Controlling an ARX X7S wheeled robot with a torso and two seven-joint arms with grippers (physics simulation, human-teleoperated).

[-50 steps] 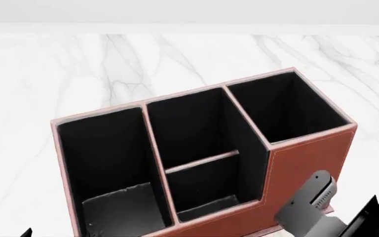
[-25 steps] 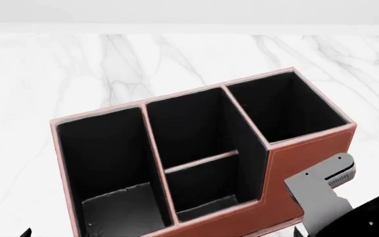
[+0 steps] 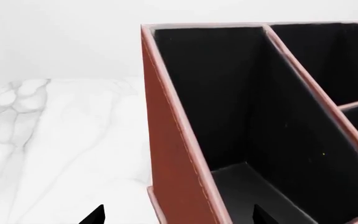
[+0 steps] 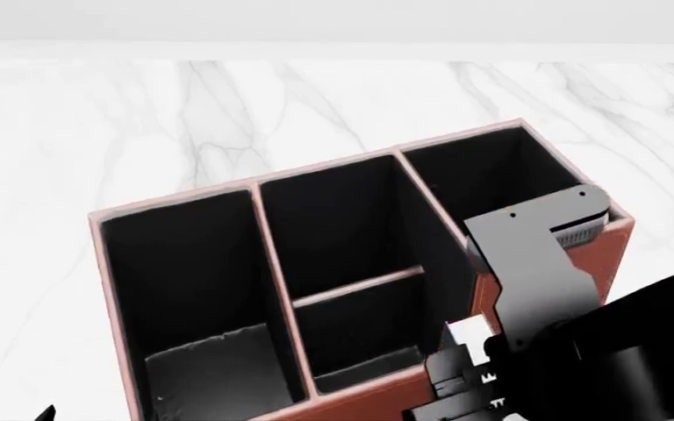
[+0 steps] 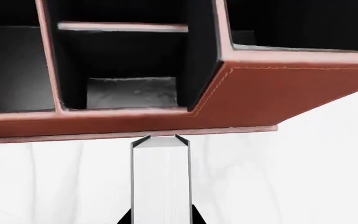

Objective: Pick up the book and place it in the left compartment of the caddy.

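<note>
— Where's your matte black hardcover book [image 5: 160, 182]?

— Upright, white page edge showing, clamped between your right gripper's [image 5: 160, 219] jaws, beside the reddish-brown leather-look caddy [image 4: 548, 263] front wall.

— And the left?

— Your left gripper [image 3: 175, 217] sits spread wide and empty, by the long black-lined left compartment [image 4: 203, 289].

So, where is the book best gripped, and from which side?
Grip the book across its two flat black covers, coming from the white page edge, as the right tool seems to do now. It is thin between the covers, so the fingers close on it easily, and its far end is free to enter the caddy.
</note>
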